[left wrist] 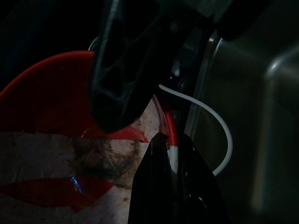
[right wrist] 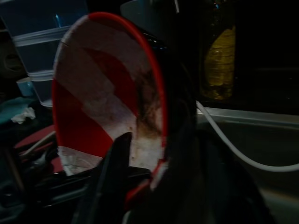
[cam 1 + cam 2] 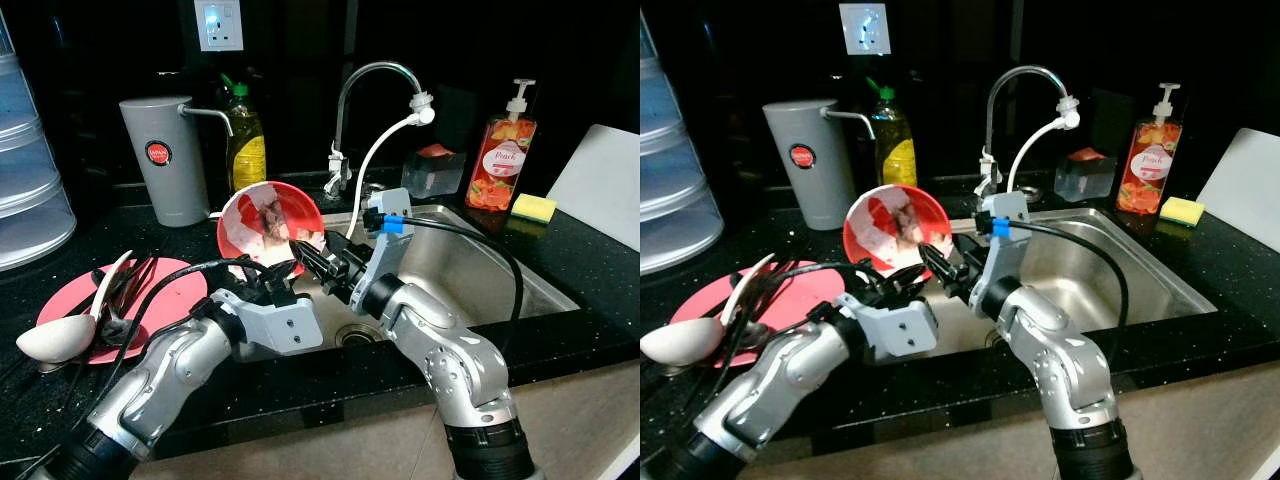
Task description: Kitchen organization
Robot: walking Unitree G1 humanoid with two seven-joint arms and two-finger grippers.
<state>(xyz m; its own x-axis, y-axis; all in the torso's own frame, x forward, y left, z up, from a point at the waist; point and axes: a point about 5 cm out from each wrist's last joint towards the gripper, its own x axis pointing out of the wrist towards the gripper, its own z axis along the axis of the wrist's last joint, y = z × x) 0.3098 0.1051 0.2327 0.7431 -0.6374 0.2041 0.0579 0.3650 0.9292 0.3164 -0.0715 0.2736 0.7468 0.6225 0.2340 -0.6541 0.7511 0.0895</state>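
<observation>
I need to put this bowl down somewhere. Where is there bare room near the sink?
Both grippers, left and right, pinch the bowl. The sink basin right of the arms looks bare, as does the counter between the sponge and the front edge. The left side is crowded: the plate carries utensils.

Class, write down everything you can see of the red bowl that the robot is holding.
The red bowl is round, with white patches and dark grime inside. It is tipped on edge, opening towards the camera, above the sink's left rim. The left gripper and right gripper both pinch its lower rim.
</observation>
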